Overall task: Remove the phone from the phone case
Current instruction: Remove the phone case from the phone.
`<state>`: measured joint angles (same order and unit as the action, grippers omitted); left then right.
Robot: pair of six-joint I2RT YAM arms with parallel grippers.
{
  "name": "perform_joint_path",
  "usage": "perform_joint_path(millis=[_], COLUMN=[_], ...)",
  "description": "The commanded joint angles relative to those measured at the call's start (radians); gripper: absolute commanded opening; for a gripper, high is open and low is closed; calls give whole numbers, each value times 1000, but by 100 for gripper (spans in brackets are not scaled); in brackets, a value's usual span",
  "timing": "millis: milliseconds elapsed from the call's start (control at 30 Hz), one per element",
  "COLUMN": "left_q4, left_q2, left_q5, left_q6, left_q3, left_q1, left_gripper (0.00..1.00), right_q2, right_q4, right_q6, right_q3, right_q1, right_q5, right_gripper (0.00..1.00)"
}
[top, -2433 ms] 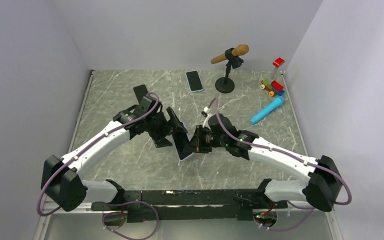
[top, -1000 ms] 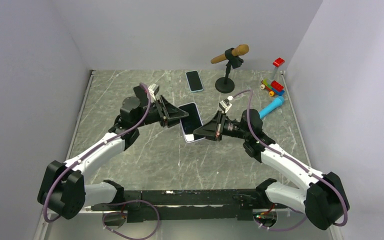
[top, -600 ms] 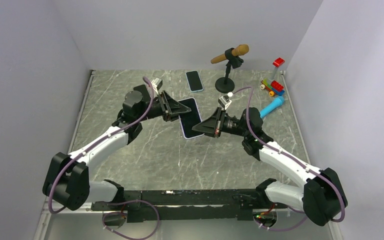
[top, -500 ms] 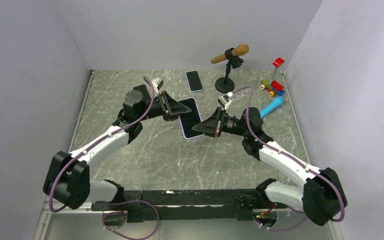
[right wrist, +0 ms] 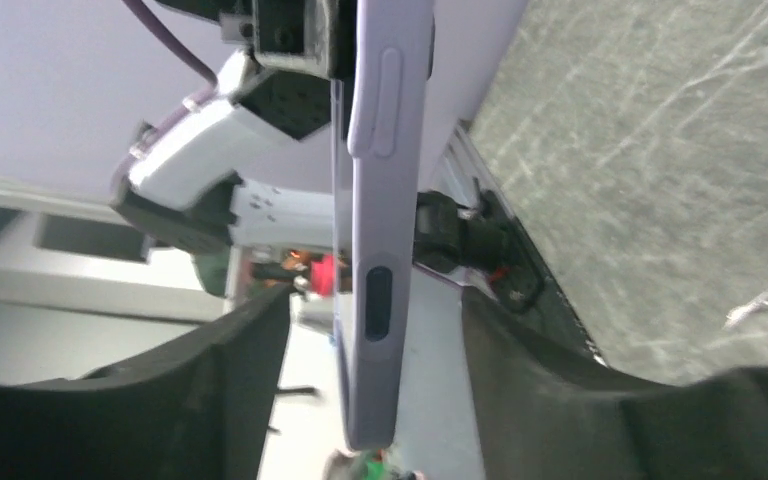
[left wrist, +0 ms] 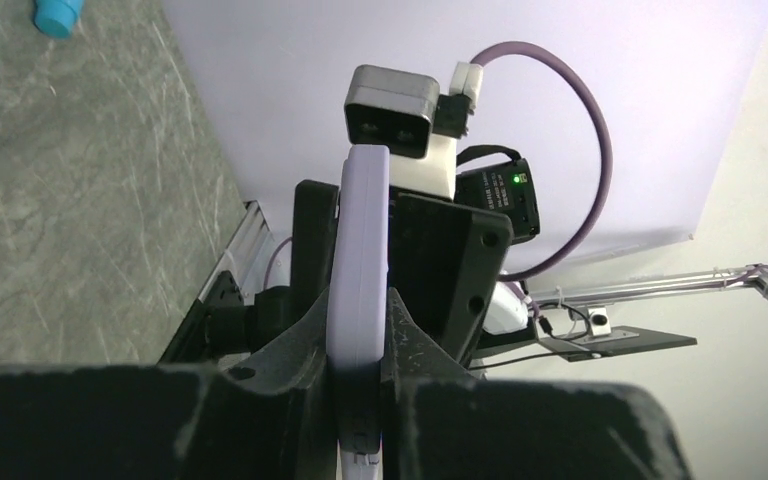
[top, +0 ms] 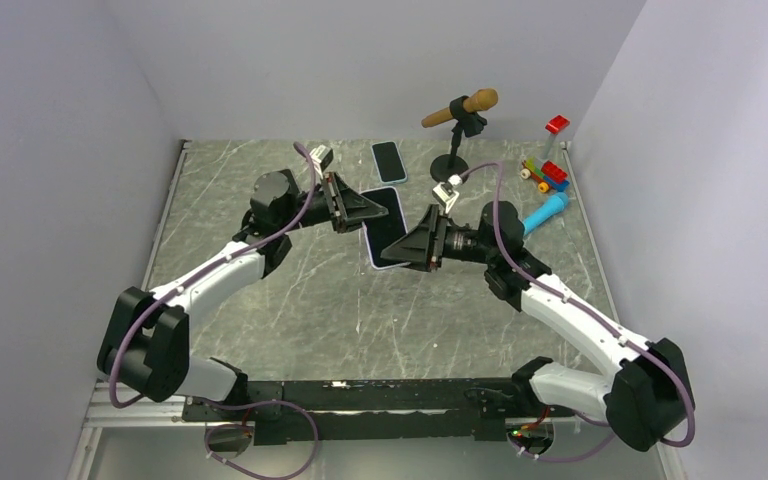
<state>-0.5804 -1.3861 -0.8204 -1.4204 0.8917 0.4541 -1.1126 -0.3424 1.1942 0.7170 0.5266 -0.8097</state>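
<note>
Tabletop [top: 360,320] of grey veined stone pattern spreads under both white-and-black arms. Above its middle hangs the slim dark-screened phone [top: 388,225], seated in a lilac soft-looking phone case [top: 378,265], raised off the surface and tilted.

The left gripper [top: 368,212] is clamped tight on the case's far end. In the left wrist view its black fingers [left wrist: 405,330] press both faces of the case [left wrist: 360,250].

The right gripper [top: 392,250] stands parted around the near end, gripping nothing. In the right wrist view a gap shows on either side of the case [right wrist: 385,200].

Both wrist views show the case edge-on only, so the screen is hidden there. The top view shows the phone still in the case.

Far back stand a brown-headed microphone on a black round stand [top: 455,135], a second phone in a pale blue case [top: 388,161] lying flat, and a sky-blue cylinder toy [top: 535,221].
</note>
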Motion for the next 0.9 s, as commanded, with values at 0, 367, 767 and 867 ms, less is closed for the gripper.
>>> perform_joint_path(millis=[0, 367, 767, 867], left_q4=[-117, 36, 59, 63], left_q2=[4, 30, 27, 25], left_q5=[6, -6, -17, -16], left_q6=[-103, -98, -92, -85], left_q3=[27, 40, 53, 63], left_q1=[10, -36, -50, -51], left_gripper=[0, 0, 0, 0], right_q2=[12, 87, 51, 15], right_q4=[310, 273, -72, -193], right_q6=[-243, -246, -46, 28], right_q3=[103, 39, 5, 0], right_q1=[19, -39, -131, -150], right_q5=[-41, -165, -294, -333], right_gripper=[76, 71, 44, 44])
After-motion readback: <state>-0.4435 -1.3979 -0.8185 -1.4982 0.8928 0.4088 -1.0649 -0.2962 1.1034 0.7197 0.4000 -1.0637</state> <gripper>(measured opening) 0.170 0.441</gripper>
